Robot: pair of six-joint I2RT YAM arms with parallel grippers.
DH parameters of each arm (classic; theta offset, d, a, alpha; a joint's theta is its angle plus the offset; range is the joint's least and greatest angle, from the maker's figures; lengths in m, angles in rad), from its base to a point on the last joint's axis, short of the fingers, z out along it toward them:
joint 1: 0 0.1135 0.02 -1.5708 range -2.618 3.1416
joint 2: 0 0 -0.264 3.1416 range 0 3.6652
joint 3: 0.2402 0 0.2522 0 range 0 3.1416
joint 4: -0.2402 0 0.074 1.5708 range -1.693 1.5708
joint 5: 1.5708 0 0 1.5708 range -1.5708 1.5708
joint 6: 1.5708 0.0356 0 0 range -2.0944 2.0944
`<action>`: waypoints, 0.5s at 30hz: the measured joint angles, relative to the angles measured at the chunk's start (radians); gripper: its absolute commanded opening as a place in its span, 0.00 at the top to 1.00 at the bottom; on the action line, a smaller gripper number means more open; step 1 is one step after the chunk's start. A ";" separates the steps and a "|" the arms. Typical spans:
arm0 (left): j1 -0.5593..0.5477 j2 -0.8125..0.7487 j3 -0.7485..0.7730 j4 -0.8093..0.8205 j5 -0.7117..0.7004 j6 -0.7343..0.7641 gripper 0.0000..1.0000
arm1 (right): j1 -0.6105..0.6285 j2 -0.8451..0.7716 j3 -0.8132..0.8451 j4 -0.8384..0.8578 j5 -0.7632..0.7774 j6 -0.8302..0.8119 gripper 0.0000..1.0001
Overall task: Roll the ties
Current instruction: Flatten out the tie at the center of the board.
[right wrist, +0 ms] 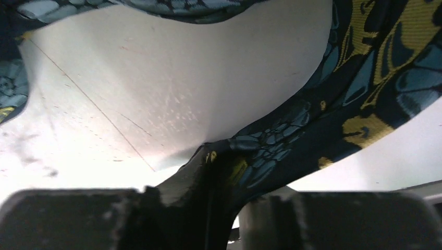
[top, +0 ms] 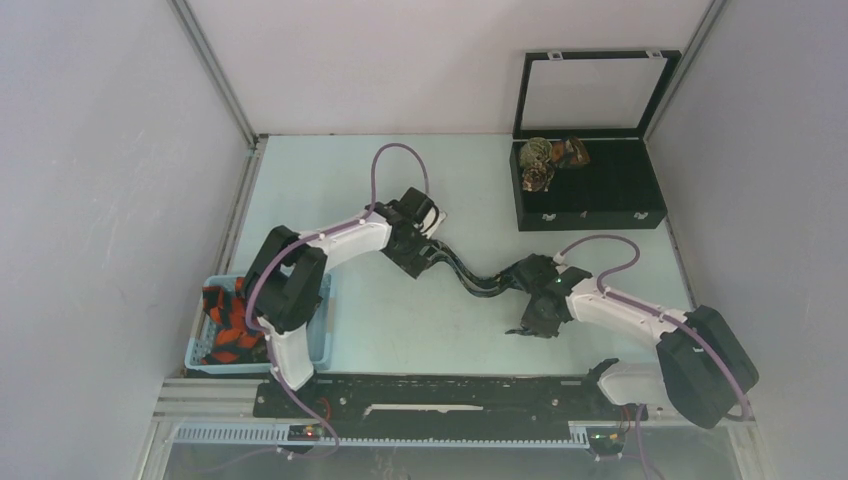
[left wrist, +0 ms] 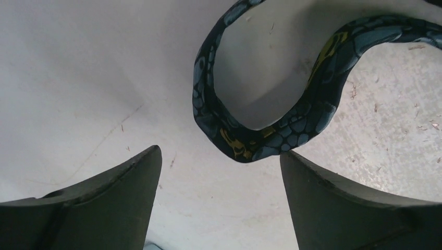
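Part done: rolled ties [top: 545,160] sit in black box [top: 640,200]. Left to do: red ties [top: 225,325] in blue basket [top: 322,340], plus dark tie [top: 470,278].
Dark tie not rolled yet. Lies wavy on table [top: 400,330] between arms. Blue and yellow spots.
Right pincer [right wrist: 219,177] grasps dark tie.
Left pincer [left wrist: 219,151] spread wide, empty, tie loop just ahead.

A black case [top: 590,215] sits at the far right corner of the pale table [top: 400,330], its framed lid [top: 590,95] raised open. A blue basket [top: 210,366] rests at the near left corner. A black rail [top: 450,395] runs along the near edge. Grey walls [top: 100,200] close in both sides. Fine scratches and specks mark the tabletop.
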 measured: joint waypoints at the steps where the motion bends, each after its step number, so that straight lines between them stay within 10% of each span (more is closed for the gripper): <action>1: 0.003 0.005 0.004 0.004 0.008 0.011 0.13 | -0.011 0.000 0.000 0.012 -0.006 -0.011 0.87; 5: 0.008 0.024 0.027 0.013 0.044 0.065 0.32 | -0.042 -0.001 0.000 0.031 -0.025 -0.047 1.00; 11: 0.014 0.073 0.076 0.008 0.133 0.161 0.94 | -0.122 -0.048 -0.006 0.017 -0.027 -0.096 1.00; 15: 0.019 0.095 0.103 0.001 0.186 0.192 1.00 | -0.188 -0.118 -0.006 0.006 -0.031 -0.135 1.00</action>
